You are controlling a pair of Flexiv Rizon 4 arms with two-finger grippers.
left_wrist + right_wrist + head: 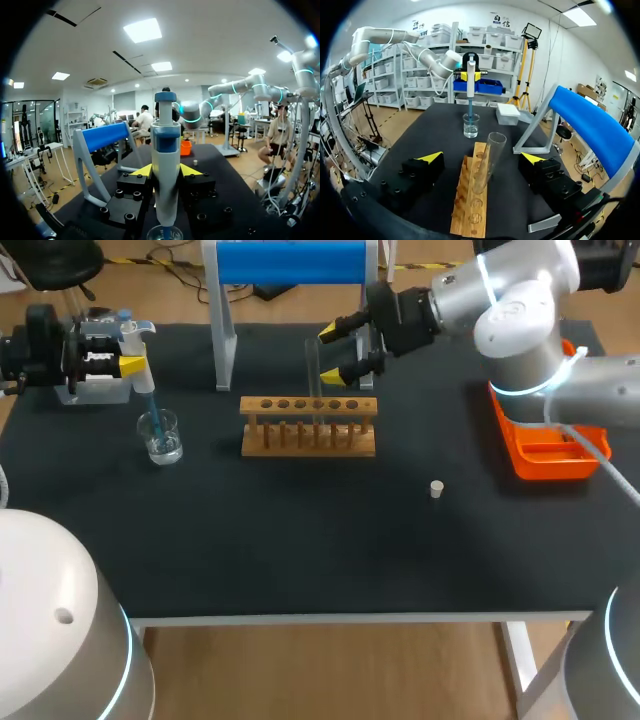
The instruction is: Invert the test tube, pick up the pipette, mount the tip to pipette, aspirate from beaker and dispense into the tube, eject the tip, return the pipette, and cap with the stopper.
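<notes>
Pipette (166, 145) clamped in left hand (166, 171), tip (152, 416) in beaker (162, 440)

a desk (300, 550) with a matte black top and a pale front edge stands on a white leg (519, 658) over a wood-toned floor (330, 670). bright ceiling panels (143, 30) glow overhead; a white wall (575, 55) stands behind.
</notes>
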